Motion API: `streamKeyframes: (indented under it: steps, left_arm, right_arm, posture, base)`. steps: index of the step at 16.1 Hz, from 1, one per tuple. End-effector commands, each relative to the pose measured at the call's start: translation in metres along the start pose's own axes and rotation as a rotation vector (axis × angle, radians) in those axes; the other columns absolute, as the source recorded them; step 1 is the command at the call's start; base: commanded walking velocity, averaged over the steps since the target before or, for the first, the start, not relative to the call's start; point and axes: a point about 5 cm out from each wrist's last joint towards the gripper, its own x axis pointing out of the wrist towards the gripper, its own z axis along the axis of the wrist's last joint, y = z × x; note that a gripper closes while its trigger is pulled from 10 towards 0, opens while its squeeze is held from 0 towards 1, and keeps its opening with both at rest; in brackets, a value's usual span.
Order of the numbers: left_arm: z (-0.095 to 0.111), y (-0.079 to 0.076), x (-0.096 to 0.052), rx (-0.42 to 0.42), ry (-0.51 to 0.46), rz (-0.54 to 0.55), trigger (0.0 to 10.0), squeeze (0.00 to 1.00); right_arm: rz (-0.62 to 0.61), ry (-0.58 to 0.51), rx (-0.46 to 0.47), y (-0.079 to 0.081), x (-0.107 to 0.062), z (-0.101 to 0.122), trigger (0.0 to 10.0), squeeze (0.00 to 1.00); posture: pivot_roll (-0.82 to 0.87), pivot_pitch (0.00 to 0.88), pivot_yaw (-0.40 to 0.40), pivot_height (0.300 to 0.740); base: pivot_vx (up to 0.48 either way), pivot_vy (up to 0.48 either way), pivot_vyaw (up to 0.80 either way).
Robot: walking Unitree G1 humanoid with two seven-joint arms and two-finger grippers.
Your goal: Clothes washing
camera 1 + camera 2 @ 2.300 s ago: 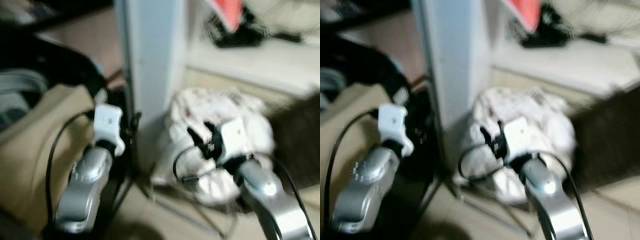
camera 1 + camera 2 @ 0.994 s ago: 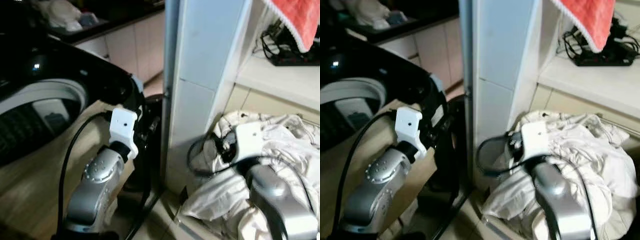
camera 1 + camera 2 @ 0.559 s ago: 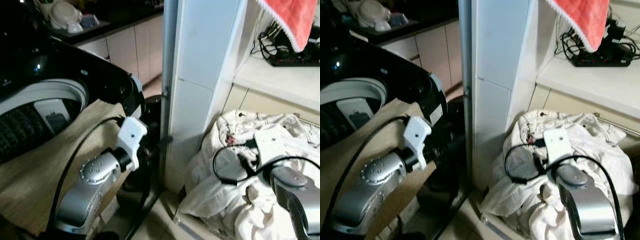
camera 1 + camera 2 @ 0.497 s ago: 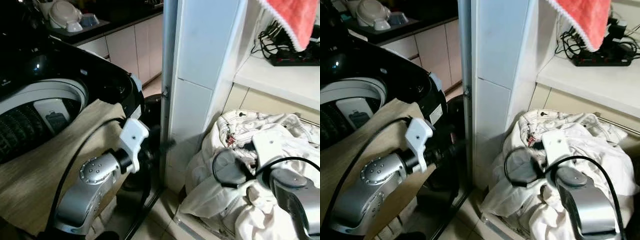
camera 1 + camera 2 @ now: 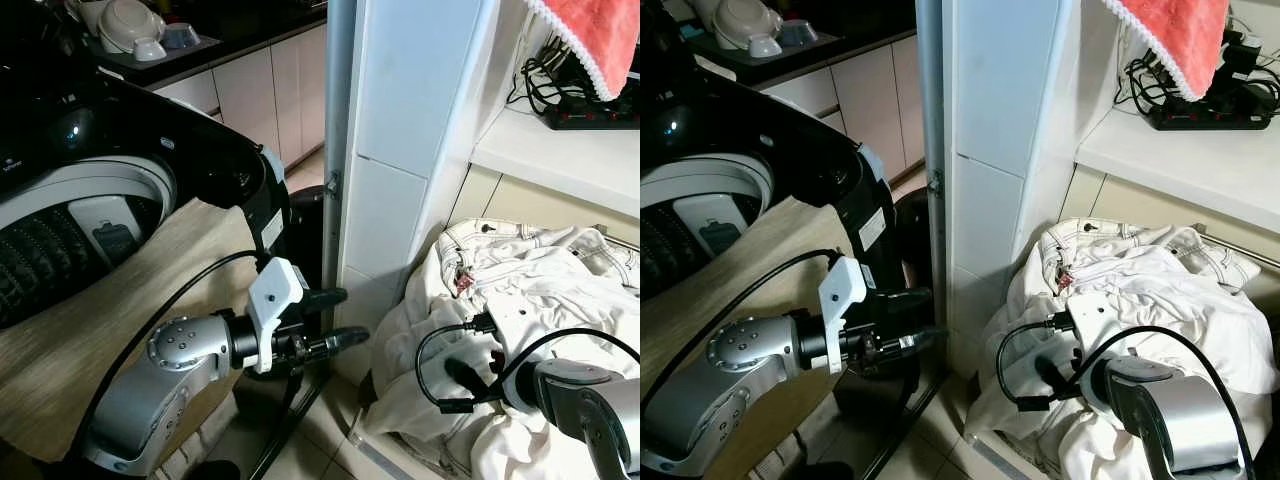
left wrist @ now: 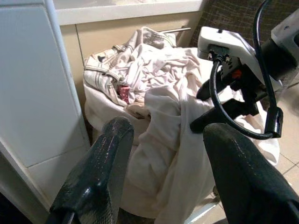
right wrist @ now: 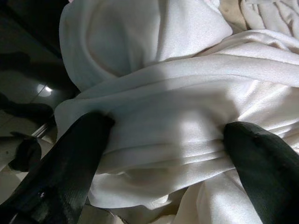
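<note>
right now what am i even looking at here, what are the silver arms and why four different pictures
This is a walking household robot doing laundry. Two pictures come from cameras on its head, looking down; the other two come from a camera on each wrist, looking along that arm's two black fingers.

The left tool is open and holds nothing, reaching past the white pillar towards the pile of white clothes. The right tool is open with its fingers spread either side of a fold of white cloth, pressed into the pile but not yet closed. On the robot's left is a washing machine with a tan cloth draped over its front.
</note>
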Motion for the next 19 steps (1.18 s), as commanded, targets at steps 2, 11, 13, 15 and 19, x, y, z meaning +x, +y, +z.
streamKeyframes:
  steps: [2,11,13,15,19]
  left_arm:
    - [0.0072,-0.0022,0.0003,0.011,-0.008,-0.04,10.0,0.0]
    - [0.0075,-0.0012,0.0014,0.014,-0.015,-0.036,10.0,0.0]
    - [0.0087,-0.0006,0.0027,0.016,-0.02,-0.039,10.0,0.0]
    - [0.009,-0.0003,0.0031,0.02,-0.022,-0.037,10.0,0.0]
    - [0.0079,0.0007,0.0041,0.028,-0.019,-0.032,10.0,0.0]
  right_arm:
    - [0.02,0.004,-0.003,0.0012,-0.0035,0.0002,0.0,0.0]
    - [0.023,0.001,-0.022,0.0017,-0.0052,0.0012,0.0,0.0]
    - [0.019,-0.017,-0.016,-0.0003,-0.0065,0.0036,0.0,0.0]
    - [0.01,-0.03,-0.011,-0.0027,-0.0076,0.0044,0.0,0.0]
    - [-0.002,-0.072,0.006,-0.0048,-0.0091,0.0092,0.0,0.0]
  posture:
    - [-0.12,0.0,0.029,0.74]
    - [-0.13,0.0,0.035,0.74]
    - [-0.13,0.0,0.037,0.74]
    - [-0.13,0.0,0.037,0.74]
    - [-0.14,0.0,0.045,0.74]
  base:
    - [0.0,0.0,0.0]
    - [0.0,0.0,0.0]
    - [0.0,0.0,0.0]
    - [0.0,0.0,0.0]
    - [0.0,0.0,0.0]
